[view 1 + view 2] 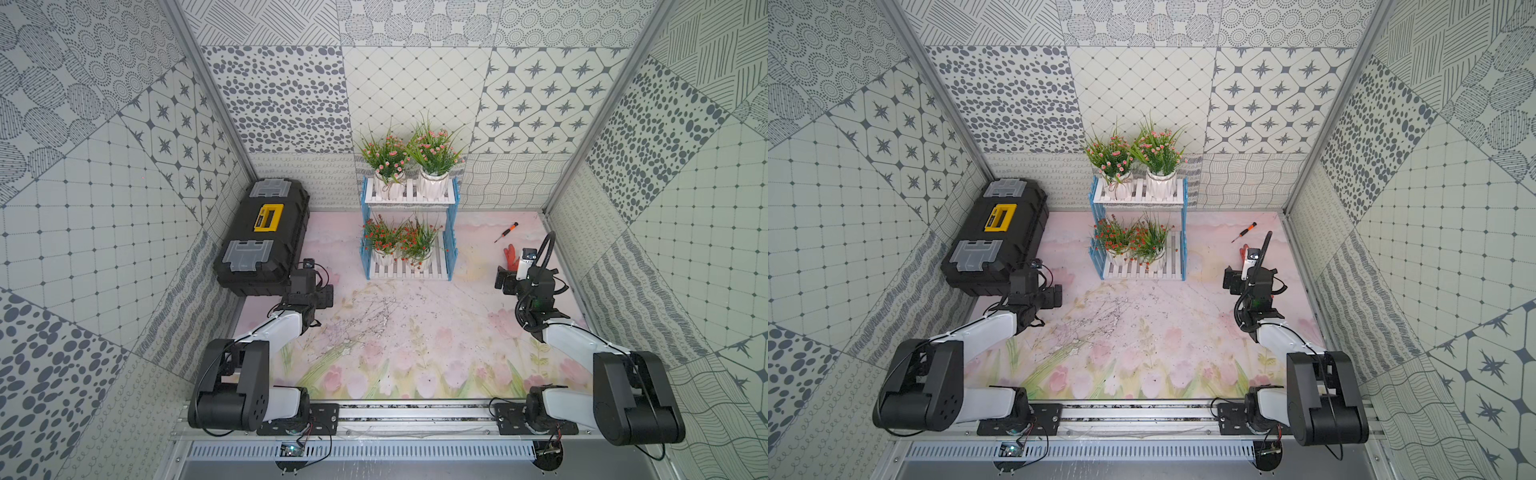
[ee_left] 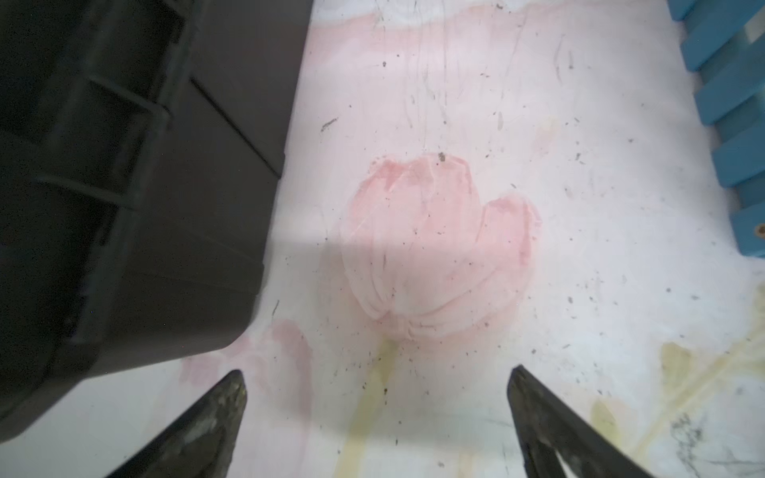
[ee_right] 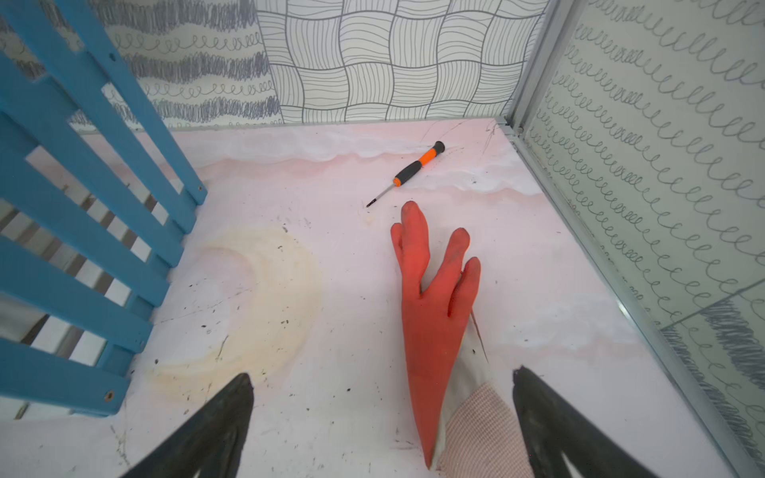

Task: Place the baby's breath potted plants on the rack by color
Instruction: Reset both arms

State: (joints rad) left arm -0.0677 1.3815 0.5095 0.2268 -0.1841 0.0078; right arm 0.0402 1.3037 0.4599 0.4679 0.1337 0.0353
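The baby's breath potted plants are all on the rack (image 1: 411, 200), every one upright. The pink pair (image 1: 409, 156) stands side by side on the upper shelf, and the red-orange pair (image 1: 400, 240) sits side by side on the lower shelf, leaves touching. That is one colour per tier, so by my reading the sort looks finished and no pot is left on the desk (image 1: 415, 332).

The rack stands at the back middle of the desk, shelves running side to side, and it lies ahead of both arms and between them. From the left end effector (image 2: 376, 374) it is forward and to the right, with only the blue lattice edge showing at the border of the left wrist view. From the right end effector (image 3: 383, 372) it is forward and to the left, with the lattice side filling one edge of the right wrist view. In both top views neither arm looks clearly nearer.

The left end effector has its jaws spread wide over bare desk and holds nothing, with the black toolbox (image 1: 264, 232) just beside it. The right end effector is also wide apart and empty. The orange glove (image 3: 434, 298) lies on the desk below and between its fingers, not pinched, and the screwdriver (image 3: 414, 169) lies beyond it near the corner.

If any move is left, I judge it a retreat well clear of those spiky leaves.
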